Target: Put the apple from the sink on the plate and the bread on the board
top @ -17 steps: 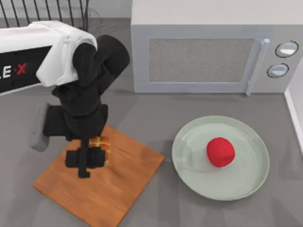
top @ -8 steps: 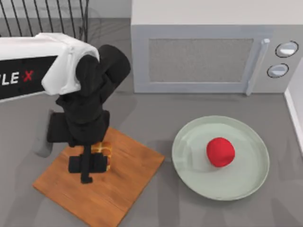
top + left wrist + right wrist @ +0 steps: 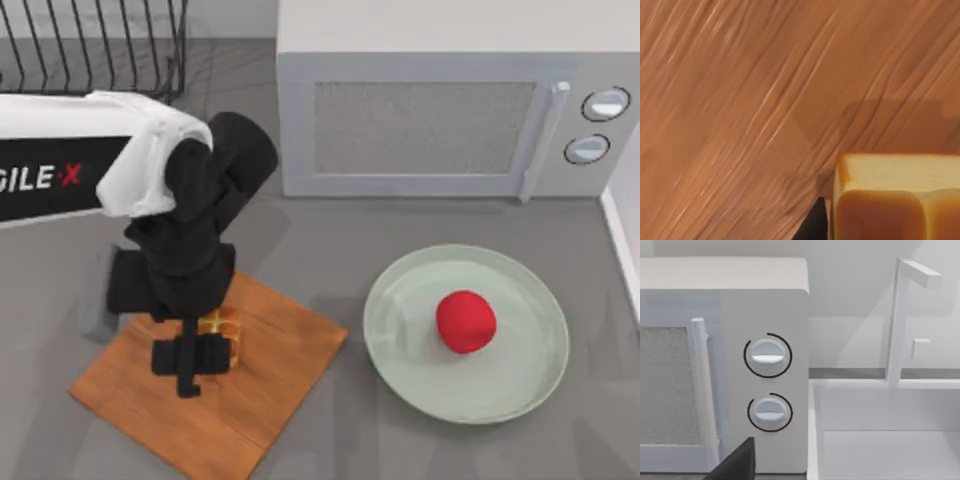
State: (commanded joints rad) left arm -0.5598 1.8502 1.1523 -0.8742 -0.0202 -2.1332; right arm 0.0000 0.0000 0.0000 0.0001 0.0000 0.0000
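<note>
The left gripper [image 3: 190,358] hangs over the board [image 3: 270,385] with the bread [image 3: 226,328] at its tip, the bun peeking out on the side toward the plate [image 3: 400,300]; whether the fingers clamp it or stand apart I cannot tell. In the left wrist view the bread [image 3: 895,200] sits low over the grain of the board [image 3: 740,100], touching or nearly so, well inside the edges. The apple [image 3: 465,321] lies on the plate, so I judge only a release and a straight lift remain, with open room above.
</note>
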